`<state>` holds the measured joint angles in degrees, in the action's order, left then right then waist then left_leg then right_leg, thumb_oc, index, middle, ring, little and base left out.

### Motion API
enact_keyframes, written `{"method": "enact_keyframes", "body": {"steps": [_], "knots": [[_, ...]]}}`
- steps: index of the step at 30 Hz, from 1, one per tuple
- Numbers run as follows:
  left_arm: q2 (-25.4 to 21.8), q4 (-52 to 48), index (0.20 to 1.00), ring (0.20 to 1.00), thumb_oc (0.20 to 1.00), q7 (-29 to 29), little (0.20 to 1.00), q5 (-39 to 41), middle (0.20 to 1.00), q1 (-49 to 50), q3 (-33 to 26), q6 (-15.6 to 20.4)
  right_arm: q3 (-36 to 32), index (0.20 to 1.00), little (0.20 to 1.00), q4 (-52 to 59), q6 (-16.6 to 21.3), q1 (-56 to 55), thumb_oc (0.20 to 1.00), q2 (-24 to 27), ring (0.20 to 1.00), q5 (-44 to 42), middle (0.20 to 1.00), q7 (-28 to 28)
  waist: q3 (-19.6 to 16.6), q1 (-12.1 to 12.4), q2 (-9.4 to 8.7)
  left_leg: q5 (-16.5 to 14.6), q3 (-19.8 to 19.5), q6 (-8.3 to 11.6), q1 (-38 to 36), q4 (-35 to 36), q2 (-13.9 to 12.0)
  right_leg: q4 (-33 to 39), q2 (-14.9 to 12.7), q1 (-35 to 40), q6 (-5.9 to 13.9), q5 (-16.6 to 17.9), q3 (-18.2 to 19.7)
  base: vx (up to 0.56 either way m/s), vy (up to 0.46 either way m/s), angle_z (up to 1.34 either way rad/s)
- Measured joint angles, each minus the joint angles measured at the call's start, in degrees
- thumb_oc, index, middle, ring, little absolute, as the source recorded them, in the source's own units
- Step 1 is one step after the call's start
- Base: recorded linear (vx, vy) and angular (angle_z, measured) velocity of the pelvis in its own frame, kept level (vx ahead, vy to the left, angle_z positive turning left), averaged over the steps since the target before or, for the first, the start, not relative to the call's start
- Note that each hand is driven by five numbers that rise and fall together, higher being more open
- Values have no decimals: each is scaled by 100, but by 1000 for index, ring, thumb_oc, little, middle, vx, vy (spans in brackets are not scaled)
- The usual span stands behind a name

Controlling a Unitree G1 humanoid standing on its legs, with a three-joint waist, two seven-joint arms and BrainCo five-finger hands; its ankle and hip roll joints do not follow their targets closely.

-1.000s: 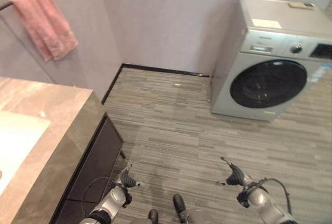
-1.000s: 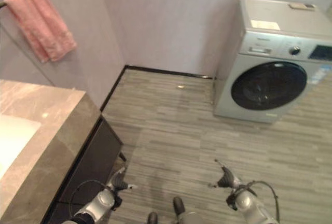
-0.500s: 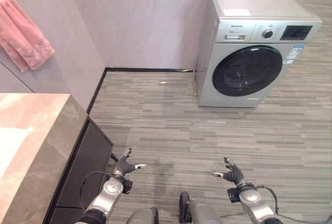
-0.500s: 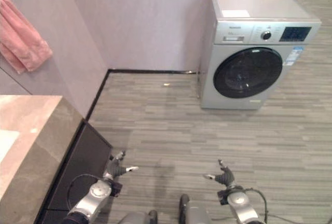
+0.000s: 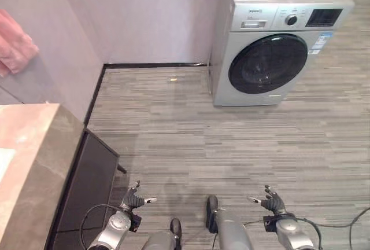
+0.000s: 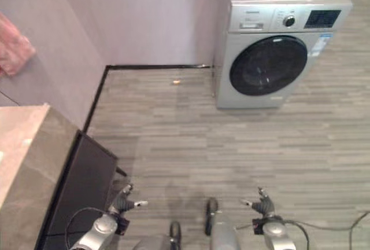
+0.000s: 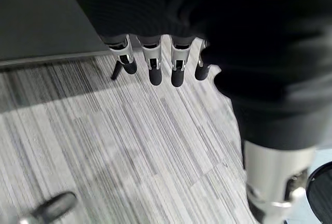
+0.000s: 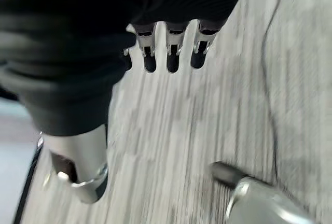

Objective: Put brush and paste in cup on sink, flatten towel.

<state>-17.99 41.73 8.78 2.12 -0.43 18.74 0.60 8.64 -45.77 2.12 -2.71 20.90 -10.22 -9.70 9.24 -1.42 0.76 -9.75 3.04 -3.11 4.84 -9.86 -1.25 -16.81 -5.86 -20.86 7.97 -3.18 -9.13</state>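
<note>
A pink towel [image 5: 14, 50] hangs on the wall at the far left, partly cut off by the view's edge. Below it the stone sink counter [image 5: 34, 163] runs along the left side. My left hand [image 5: 134, 201] hangs low over the floor beside the counter's dark cabinet, fingers [image 7: 154, 68] relaxed and holding nothing. My right hand [image 5: 272, 202] hangs low at the lower right, fingers [image 8: 171, 53] straight, also holding nothing. Both hands are far from the towel and the counter top.
A silver washing machine [image 5: 272, 36] with a dark round door stands against the back wall at the upper right. Striped grey floor [image 5: 191, 140] stretches between it and the dark cabinet [image 5: 87, 186] under the counter. A small scrap [image 5: 172, 80] lies near the skirting.
The camera has swung right and down: the towel and counter slid toward the left edge, the washing machine moved toward the centre. Both hands sit lower in the picture, still open.
</note>
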Motion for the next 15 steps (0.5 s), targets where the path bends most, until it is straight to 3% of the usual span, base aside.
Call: {"method": "enact_keyframes", "body": {"steps": [1, 2, 3, 4, 5, 6, 7, 9, 10, 12, 15], "knots": [[51, -9, 1000, 1000, 1000, -27, 1000, 0, 1000, 16, 27, 8, -1, 1000, 1000, -3, -6, -130, 1000, 6, 1000, -6, 1000, 0, -88, -30, -14, -80, -97, 136, -20, -43, -65, -323, 62, 53, -27, -60, 134, 409, -267, 86], [96, 14, 1000, 1000, 1000, -61, 1000, 5, 1000, -1, 187, 25, -12, 1000, 1000, -29, 8, -373, 1000, 30, 1000, -20, 1000, 12, -179, -186, 16, -272, -411, 729, 154, -916, -277, -202, 377, 520, -614, -339, 112, 360, -328, 91], [88, 12, 1000, 1000, 1000, -83, 1000, 7, 1000, 5, 221, 24, 6, 1000, 1000, -163, 2, -303, 1000, 14, 1000, -21, 1000, 21, -167, -155, 5, -223, -480, 921, 560, -1808, -392, -188, 500, 634, -792, -462, 46, 357, -325, 83], [86, 1, 1000, 1000, 1000, -106, 1000, 8, 1000, -53, 235, 20, 4, 1000, 1000, -231, 0, -279, 1000, 16, 1000, -22, 1000, 24, -153, -118, -80, 69, -599, 973, 1043, -2712, -407, -193, 550, 685, -917, -535, 8, 324, -294, 11], [82, 29, 1000, 1000, 1000, -109, 1000, 13, 1000, -164, 295, 3, 6, 1000, 1000, -232, 8, -324, 1000, 61, 1000, -25, 1000, 9, -139, 76, -280, 762, -715, 937, 1914, -4140, -449, -193, 569, 742, -1228, -490, -24, 397, -199, -1], [58, -1, 1000, 1000, 1000, -109, 1000, 15, 1000, -163, 276, -2, 57, 1000, 1000, -174, 9, -245, 1000, 80, 1000, -26, 1000, 5, -124, 146, -343, 764, -635, 889, 2166, -4271, -422, -127, 594, 845, -1306, -599, -12, 580, -227, 6], [43, -94, 1000, 1000, 1000, -115, 1000, 18, 1000, -297, 275, 3, 49, 1000, 1000, -77, 11, -243, 1000, 115, 1000, -23, 1000, 3, -40, 214, -458, 631, -271, 644, 2565, -4240, -460, 51, 674, 1048, -1325, -670, -22, 498, -77, 23], [2, -134, 1000, 1000, 1000, -116, 1000, 21, 1000, -374, 270, 16, 40, 1000, 1000, -62, 3, -160, 1000, 120, 1000, -22, 1000, 3, 70, 278, -596, 636, 48, 623, 2599, -3301, -329, 342, 697, 1406, -1353, -571, -78, 548, -18, 10], [-10, -130, 1000, 1000, 1000, -120, 1000, 21, 1000, -367, 267, 12, -17, 1000, 1000, 13, 46, -180, 1000, 119, 1000, -23, 1000, 2, 31, 270, -616, 652, 606, 598, 2550, -2440, -328, 764, 772, 1676, -1279, -535, -145, 421, 25, 9], [-56, -217, 1000, 1000, 1000, -134, 1000, 19, 1000, -360, 239, 21, -6, 1000, 1000, 1, 47, -149, 1000, 170, 1000, -21, 1000, 5, 9, 274, -557, 763, 1213, 541, 2501, -1150, -271, 1274, 960, 2115, -1273, -503, -235, 662, 104, 15], [-89, -234, 1000, 1000, 1000, -153, 1000, 16, 1000, -301, 87, 25, 26, 1000, 1000, -36, 16, -56, 1000, 178, 1000, 42, 1000, 31, -64, 437, -453, 819, 1134, 509, 2381, 171, -68, 1669, 1204, 2460, -1047, -626, -41, 535, 91, -12]]}}
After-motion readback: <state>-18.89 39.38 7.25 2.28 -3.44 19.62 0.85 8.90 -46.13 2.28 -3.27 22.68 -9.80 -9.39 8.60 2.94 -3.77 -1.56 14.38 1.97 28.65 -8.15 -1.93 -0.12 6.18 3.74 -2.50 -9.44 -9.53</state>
